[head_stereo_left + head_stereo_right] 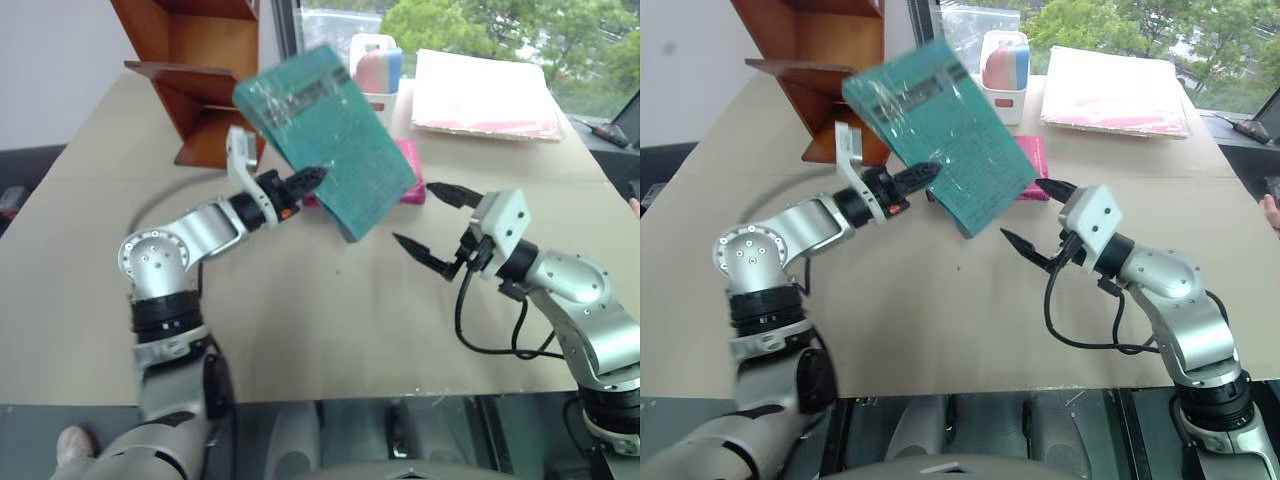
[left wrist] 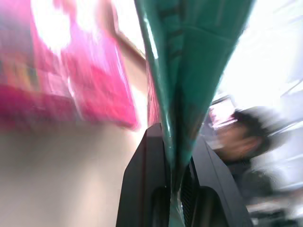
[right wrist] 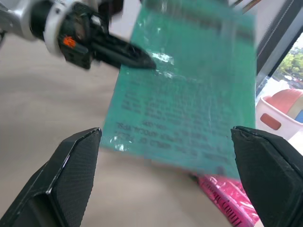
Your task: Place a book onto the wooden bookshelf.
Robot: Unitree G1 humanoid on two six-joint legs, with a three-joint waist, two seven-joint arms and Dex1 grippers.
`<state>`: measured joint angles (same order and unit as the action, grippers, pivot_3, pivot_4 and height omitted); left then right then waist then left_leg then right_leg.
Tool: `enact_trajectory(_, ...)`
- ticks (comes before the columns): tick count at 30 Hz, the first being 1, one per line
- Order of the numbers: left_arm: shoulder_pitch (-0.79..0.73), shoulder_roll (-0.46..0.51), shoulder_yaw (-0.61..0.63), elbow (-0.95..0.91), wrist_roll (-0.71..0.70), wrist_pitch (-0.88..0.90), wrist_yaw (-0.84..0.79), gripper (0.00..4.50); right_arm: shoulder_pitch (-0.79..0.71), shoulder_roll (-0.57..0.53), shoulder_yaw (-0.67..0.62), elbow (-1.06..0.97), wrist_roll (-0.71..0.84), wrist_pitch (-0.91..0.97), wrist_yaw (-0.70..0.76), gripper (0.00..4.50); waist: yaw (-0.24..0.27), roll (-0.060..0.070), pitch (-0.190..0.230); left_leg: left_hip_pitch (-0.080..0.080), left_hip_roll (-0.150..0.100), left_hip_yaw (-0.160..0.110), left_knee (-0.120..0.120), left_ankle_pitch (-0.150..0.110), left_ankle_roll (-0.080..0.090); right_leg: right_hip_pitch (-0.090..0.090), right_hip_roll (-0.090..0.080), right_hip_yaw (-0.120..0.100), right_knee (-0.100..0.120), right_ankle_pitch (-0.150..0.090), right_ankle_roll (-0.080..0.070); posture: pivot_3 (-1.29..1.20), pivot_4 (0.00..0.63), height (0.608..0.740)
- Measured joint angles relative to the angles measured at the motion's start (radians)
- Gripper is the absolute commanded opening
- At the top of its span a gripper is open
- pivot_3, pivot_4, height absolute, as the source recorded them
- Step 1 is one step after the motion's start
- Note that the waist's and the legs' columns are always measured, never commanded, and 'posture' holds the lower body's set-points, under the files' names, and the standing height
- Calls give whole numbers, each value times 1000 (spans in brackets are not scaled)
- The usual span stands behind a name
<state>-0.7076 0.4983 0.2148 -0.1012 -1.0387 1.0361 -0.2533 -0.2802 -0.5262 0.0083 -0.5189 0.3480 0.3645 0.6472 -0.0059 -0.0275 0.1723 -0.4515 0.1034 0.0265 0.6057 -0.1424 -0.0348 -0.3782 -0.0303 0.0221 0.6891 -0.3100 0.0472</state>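
2 grippers show above the tan surface. Left of centre in the frame, the left gripper has its fingers pinching the lower-left edge of the book, which hangs tilted in the air, clear of the surface, just right of the wooden bookshelf at upper left. Right of centre, the right gripper has its fingers spread wide, apart from the book. 1 pink book lies behind it.

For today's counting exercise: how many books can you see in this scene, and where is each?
2. The teal book is held up off the table in the left gripper. The pink book lies on the table behind it, partly hidden; others may be hidden.
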Motion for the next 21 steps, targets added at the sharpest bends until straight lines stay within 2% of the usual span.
enact_trajectory(2, -47, 87, -106, -21, 158, -148, -157, 48, -3, 12, -19, 6, 15, 0, -2, 4500, 5, 0, 0, 0, 0, 0, -1, 0, 0, 0, 0, 0, -1, 0, 0, 0, 150, 740)
enact_trajectory(5, -156, 278, -330, 12, 539, -517, -377, 48, -6, 22, -27, 7, 36, 7, -9, 4500, 8, 1, 0, 0, 0, 2, -6, 0, 0, 0, 0, 0, -7, 0, 0, 0, 150, 740)
enact_trajectory(7, -259, 331, -417, 98, 740, -722, -455, 48, -9, 22, -42, 7, 50, 30, -25, 4500, 16, 1, 0, 0, 0, 3, -9, 0, 0, -1, 0, 1, -11, 0, 0, 0, 150, 740)
enact_trajectory(9, -344, 344, -455, 186, 862, -850, -494, 48, -25, 24, -41, 5, 41, 53, -55, 4500, 21, 1, 0, -2, 0, 4, -8, 0, 0, -2, 0, 1, -12, 0, 0, 0, 150, 740)
enact_trajectory(11, -471, 378, -534, 337, 1013, -983, -566, 48, -71, 24, -46, 11, 11, 79, -111, 4500, 21, 2, 1, -6, 0, 5, -9, 0, 1, -7, 0, 3, -11, 0, 0, 0, 150, 740)
enact_trajectory(13, -644, 407, -621, 571, 1190, -1134, -646, 48, -132, 22, -61, 19, -2, 92, -142, 4500, 19, 2, 1, -12, 0, 7, -9, 0, 1, -14, 0, 4, -11, 0, 0, 0, 150, 740)
enact_trajectory(14, -676, 409, -632, 622, 1225, -1164, -658, 48, -136, 21, -63, 19, -4, 94, -147, 4500, 20, 2, 1, -14, 0, 7, -9, 0, 1, -16, 0, 4, -11, 0, 0, 0, 150, 740)
enact_trajectory(17, -838, 394, -715, 883, 1382, -1281, -658, 48, -154, 21, -65, 23, 1, 99, -148, 4500, 21, 2, 2, -18, 1, 7, -9, 0, 1, -20, 0, 4, -12, 0, 0, 0, 150, 740)
enact_trajectory(21, -1036, 350, -806, 1191, 1580, -1375, -566, 48, -176, 23, -69, 23, 7, 93, -155, 4500, 20, 1, 3, -21, 0, 9, -9, 0, 1, -24, -1, 5, -12, 0, 1, 0, 150, 740)
